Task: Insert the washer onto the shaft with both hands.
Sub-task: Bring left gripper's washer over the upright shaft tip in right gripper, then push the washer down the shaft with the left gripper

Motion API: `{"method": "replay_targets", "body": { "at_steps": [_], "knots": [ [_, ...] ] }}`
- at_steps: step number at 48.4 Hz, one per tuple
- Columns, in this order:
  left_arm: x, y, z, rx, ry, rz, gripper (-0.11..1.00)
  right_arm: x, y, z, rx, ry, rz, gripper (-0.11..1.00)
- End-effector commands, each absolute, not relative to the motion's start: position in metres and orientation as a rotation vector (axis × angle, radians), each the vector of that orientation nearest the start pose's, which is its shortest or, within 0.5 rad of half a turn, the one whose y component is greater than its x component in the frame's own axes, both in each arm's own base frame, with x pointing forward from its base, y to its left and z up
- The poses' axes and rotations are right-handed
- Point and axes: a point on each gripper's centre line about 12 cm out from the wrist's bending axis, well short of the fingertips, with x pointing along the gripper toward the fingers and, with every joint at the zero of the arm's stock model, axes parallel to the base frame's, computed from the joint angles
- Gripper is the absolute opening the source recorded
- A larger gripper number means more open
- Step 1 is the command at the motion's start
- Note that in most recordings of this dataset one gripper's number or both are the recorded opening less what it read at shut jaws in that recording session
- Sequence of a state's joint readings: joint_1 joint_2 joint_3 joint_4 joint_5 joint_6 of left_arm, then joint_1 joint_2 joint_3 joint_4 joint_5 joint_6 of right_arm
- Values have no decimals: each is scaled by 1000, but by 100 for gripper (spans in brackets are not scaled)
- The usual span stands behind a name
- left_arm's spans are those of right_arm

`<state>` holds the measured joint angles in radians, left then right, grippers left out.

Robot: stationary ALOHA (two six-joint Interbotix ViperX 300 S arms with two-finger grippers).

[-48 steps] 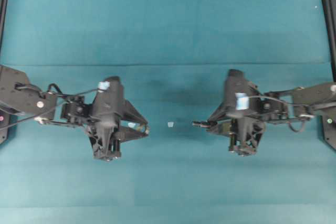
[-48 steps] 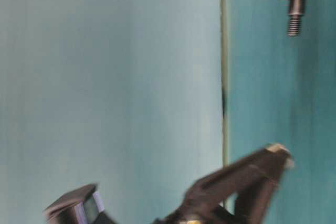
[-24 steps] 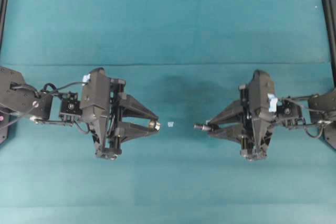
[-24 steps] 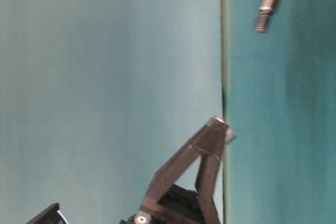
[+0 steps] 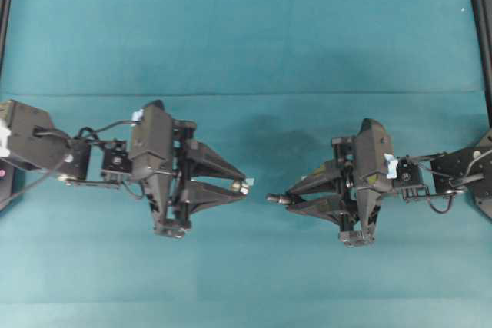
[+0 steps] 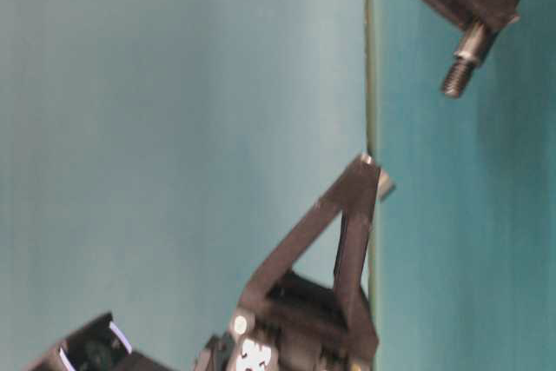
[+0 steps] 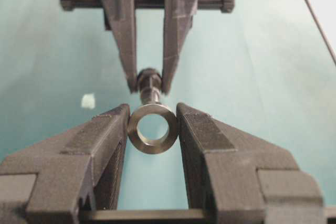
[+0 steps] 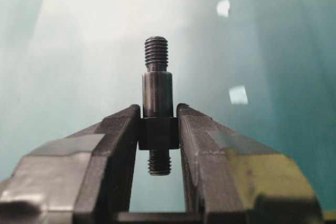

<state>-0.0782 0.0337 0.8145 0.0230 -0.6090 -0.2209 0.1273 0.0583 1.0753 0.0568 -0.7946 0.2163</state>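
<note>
The left black two-fingered gripper (image 7: 152,129) is holding the thick silvery metal washer (image 7: 153,128) with its jaws clamped on the ring's outer rim, the dark centre hole facing straight out past the fingertips. The right black gripper (image 8: 157,129) is gripping the dark grey stepped metal shaft (image 8: 157,103), its jaws closed on the thicker middle collar, so one threaded end is sticking forward beyond the fingertips and the other is poking back between them.

Taking the washer as the landmark: in the overhead view the shaft (image 5: 275,198) is lying just to the right of the washer (image 5: 244,184) and slightly toward the near edge of the teal desk (image 5: 246,51), with a small gap between the two; both are being carried above the desk, not resting on it. The shaft's long axis is running roughly left to right, its threaded tip aimed toward the washer. In the left wrist view the shaft is appearing directly behind the top of the ring, a touch above the hole's centre, so the line-up is looking close but not quite true.

A small white scrap (image 7: 88,100) is lying on the desk left of the washer there
</note>
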Motion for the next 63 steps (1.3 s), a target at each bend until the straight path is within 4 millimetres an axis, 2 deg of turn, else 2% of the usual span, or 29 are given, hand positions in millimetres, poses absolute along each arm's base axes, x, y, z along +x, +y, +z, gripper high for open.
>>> {"method": "replay_targets", "body": {
  "at_steps": [1,42,63],
  "knots": [
    [391,-33,179,-197,213,-72,37,318,36,120,240,302,46,0],
    [414,-37,168,-202,229,-75,37,329,39,132,242,216,62,0],
    [416,-37,165,-203,237,-73,37,330,38,132,241,217,59,0]
  ]
}}
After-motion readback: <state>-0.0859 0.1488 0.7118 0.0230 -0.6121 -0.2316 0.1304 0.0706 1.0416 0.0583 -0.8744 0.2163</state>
